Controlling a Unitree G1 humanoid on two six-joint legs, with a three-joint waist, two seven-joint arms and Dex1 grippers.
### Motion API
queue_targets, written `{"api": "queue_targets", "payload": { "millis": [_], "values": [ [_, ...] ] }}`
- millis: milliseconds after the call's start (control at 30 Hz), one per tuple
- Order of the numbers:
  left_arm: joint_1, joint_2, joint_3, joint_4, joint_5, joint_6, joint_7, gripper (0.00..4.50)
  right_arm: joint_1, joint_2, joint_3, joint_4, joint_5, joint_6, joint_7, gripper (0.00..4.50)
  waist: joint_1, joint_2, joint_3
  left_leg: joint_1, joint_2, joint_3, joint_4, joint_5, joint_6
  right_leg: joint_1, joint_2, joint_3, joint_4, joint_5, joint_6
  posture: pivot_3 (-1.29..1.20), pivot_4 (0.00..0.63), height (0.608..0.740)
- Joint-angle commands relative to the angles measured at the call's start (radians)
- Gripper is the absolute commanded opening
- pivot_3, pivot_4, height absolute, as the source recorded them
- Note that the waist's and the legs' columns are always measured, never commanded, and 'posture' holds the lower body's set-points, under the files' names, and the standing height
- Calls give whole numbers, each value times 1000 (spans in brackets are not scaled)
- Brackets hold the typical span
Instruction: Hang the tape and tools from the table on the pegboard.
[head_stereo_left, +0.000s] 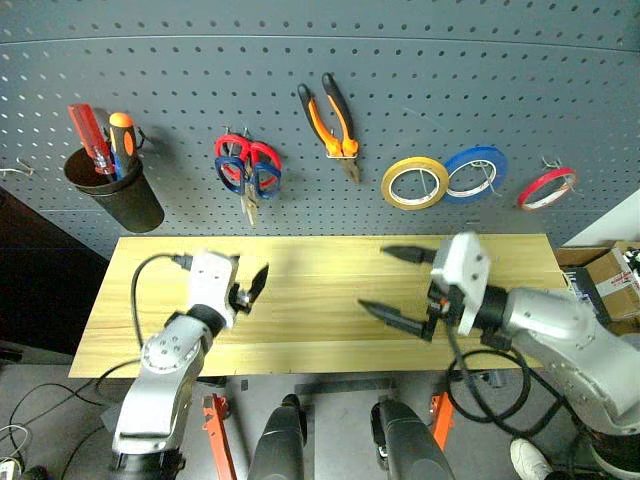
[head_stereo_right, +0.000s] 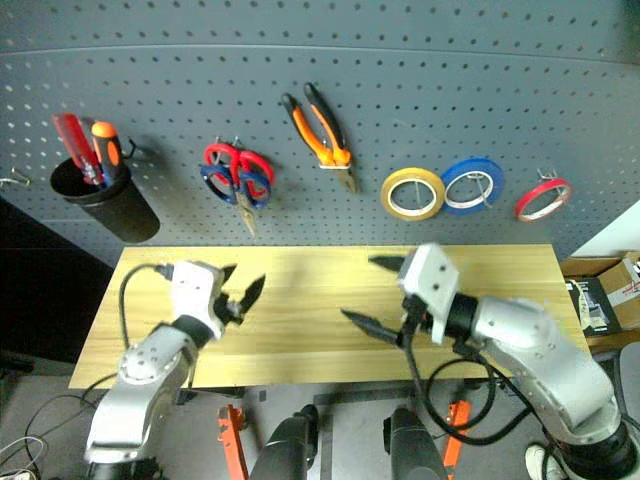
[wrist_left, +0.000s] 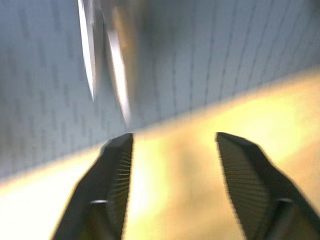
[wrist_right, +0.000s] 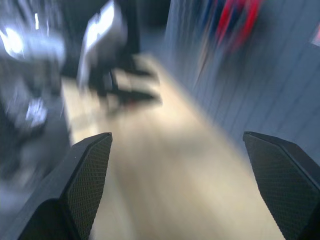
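Far left on the pegboard, a dark cup holds two screwdrivers upright, handles up for an easy grab; next along, scissors, red and blue handles overlapping, hang by their loops from a hook, blades down; then the pliers hang with orange-and-black handles splayed over a hook; then a wide yellow roll and a blue roll, rings threaded on pegs; far right, the thin red tape sits tilted on its hook, see-through centre showing the holes; so the task's things look hung already. Below, the pale plank counter looks bare; the left end effector hovers over it with fingers parted and nothing between them; the right end effector stands wide, empty too, ribbed black pads clear.
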Motion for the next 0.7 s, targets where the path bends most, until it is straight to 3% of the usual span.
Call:
{"api": "queue_targets", "payload": {
  "millis": [33,167,367,700],
  "values": [
    [42,45,115,-67,-62,251,12,3748,-14,35,2,-56,48,163,-86,4500,0,0,0,0,0,0,0,0,0,0,0,0,0,0,0,-41,313,740],
    [28,136,187,-29,-76,399,2,3748,-54,100,19,-65,109,389,-172,4500,6,0,1,0,2,-5,0,2,-2,0,4,-2,2,1,-1,-22,313,740],
    [-61,222,206,105,-92,468,-34,3748,-132,202,53,-58,146,537,-240,4500,15,0,1,0,2,-4,0,4,-2,0,4,-2,1,1,-1,-22,314,740],
    [-296,211,142,498,-75,366,-65,3748,-284,222,278,3,-8,456,-265,4500,7,-1,1,0,3,-3,-2,4,-2,-2,4,-2,-1,3,-4,-55,323,740]
  ]
}}
